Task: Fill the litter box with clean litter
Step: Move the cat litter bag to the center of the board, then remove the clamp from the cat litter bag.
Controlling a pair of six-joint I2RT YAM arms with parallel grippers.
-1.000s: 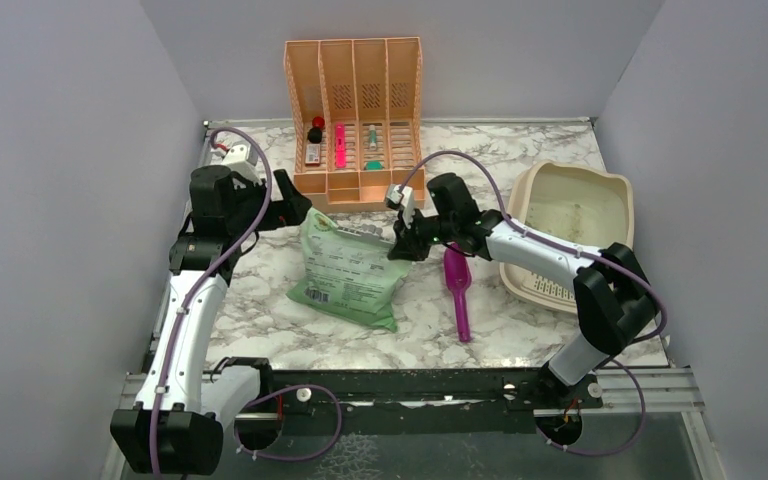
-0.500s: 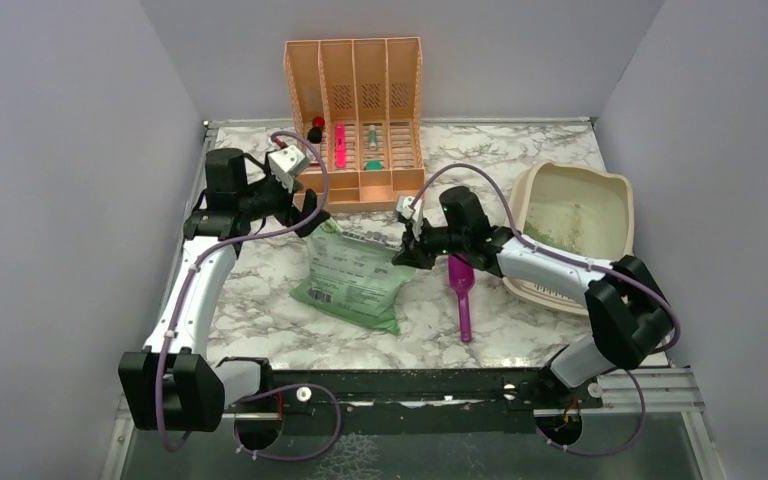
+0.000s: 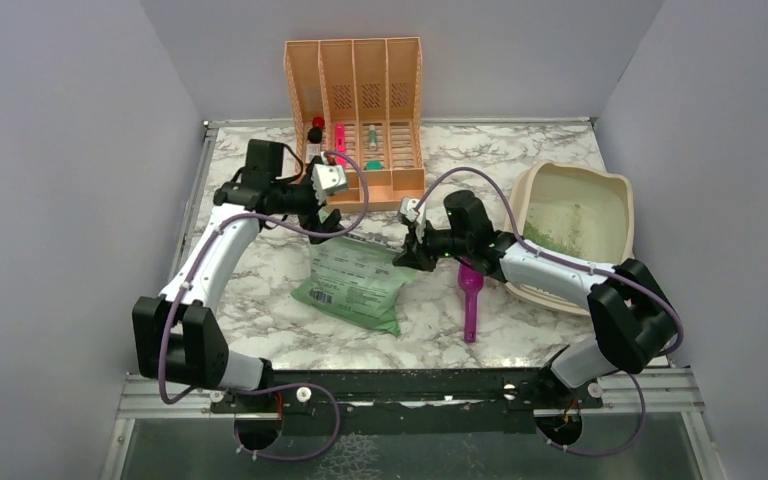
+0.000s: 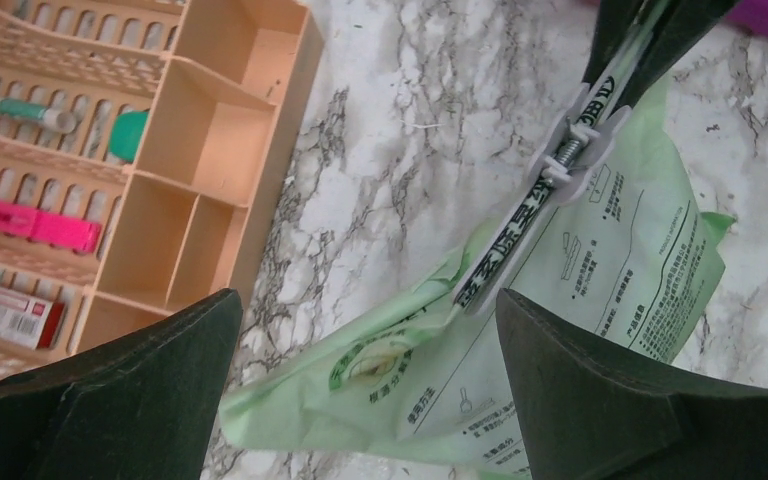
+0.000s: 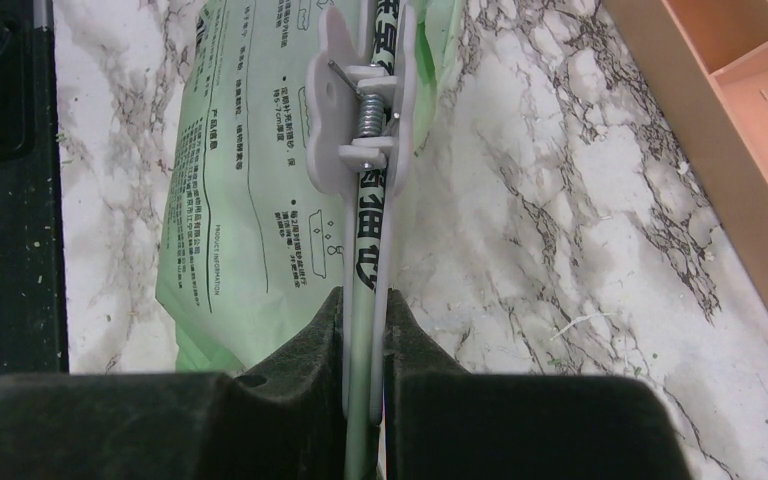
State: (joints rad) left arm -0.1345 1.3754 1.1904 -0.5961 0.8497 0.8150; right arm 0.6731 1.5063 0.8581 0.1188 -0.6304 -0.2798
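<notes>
The beige litter box (image 3: 615, 192) sits at the right, with a thin scatter of green litter (image 3: 563, 228) on its floor. A pale green printed bag (image 3: 352, 280) lies mid-table, its top closed by a white spring clip (image 5: 365, 130). My right gripper (image 5: 365, 300) is shut on the clip's end and the bag's top edge; it also shows in the top view (image 3: 407, 252). My left gripper (image 4: 365, 300) is open, hovering over the bag's top left corner (image 4: 380, 370), touching nothing. The clip (image 4: 550, 190) runs between the two grippers.
A peach slatted file organizer (image 3: 355, 120) holding small items stands at the back, close behind my left gripper (image 3: 332, 222). A purple scoop (image 3: 470, 300) lies between the bag and the litter box. Grey walls close in on the left, back and right.
My left arm has swung right from the table's left side, and its open gripper is now over the bag's top left corner. My right gripper keeps its hold; the bag's top sits about as high as before.
</notes>
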